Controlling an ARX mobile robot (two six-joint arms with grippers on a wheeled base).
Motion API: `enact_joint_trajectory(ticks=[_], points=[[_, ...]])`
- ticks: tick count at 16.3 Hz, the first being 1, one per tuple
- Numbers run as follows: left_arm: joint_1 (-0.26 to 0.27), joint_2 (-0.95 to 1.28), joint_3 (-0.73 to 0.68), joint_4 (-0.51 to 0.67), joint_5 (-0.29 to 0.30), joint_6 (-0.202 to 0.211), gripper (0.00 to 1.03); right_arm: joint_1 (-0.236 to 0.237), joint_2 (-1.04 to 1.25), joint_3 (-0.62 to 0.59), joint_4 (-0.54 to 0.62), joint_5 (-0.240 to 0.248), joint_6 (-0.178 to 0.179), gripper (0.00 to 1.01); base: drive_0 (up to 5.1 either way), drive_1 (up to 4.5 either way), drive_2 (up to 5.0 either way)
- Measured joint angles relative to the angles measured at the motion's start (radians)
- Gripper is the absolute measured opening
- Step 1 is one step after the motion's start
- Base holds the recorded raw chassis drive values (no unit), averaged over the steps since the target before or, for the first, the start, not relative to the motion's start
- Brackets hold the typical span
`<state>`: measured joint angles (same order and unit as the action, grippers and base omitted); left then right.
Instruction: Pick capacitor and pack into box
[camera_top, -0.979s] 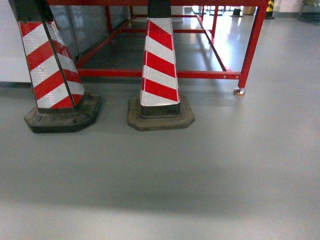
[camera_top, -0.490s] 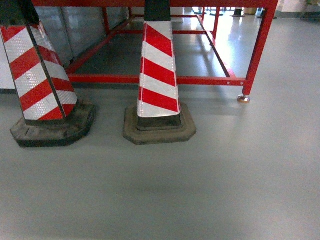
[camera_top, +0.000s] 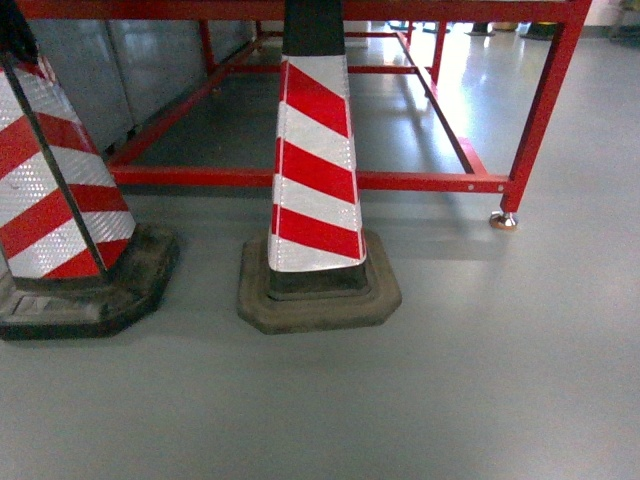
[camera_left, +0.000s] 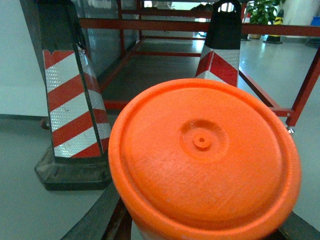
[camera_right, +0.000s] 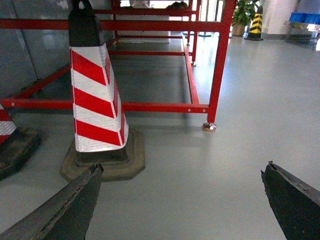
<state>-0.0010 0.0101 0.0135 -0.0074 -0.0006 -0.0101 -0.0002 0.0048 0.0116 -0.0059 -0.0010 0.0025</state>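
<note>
An orange capacitor (camera_left: 205, 155) fills the left wrist view, its round end cap facing the camera. My left gripper (camera_left: 200, 227) is shut on it, with dark fingers (camera_left: 97, 220) showing at the lower left and lower right edges. My right gripper (camera_right: 182, 167) is open over bare grey floor, nothing between its fingertips (camera_right: 92, 175). The box is out of view in every frame. Neither gripper shows in the head view.
Two red-and-white striped cones stand on the floor ahead, one in the middle (camera_top: 315, 190) and one at the left (camera_top: 55, 200). Behind them is a red metal frame (camera_top: 330, 180) on castors, its right leg (camera_top: 540, 110) near a foot (camera_top: 503, 221).
The head view has moved closer to the cones and red frame; they now look larger and sit lower, and the left cone has slid towards the left edge.
</note>
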Motion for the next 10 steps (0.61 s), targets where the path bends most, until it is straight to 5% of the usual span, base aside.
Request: enact_joint_trajectory(ticks=[10], points=[[0.0, 0.0, 0.0, 0.0, 0.0, 0.0, 0.44, 0.0, 0.0, 0.0, -0.002, 0.001, 0.0, 0.98, 0.1, 3.96, -3.8]])
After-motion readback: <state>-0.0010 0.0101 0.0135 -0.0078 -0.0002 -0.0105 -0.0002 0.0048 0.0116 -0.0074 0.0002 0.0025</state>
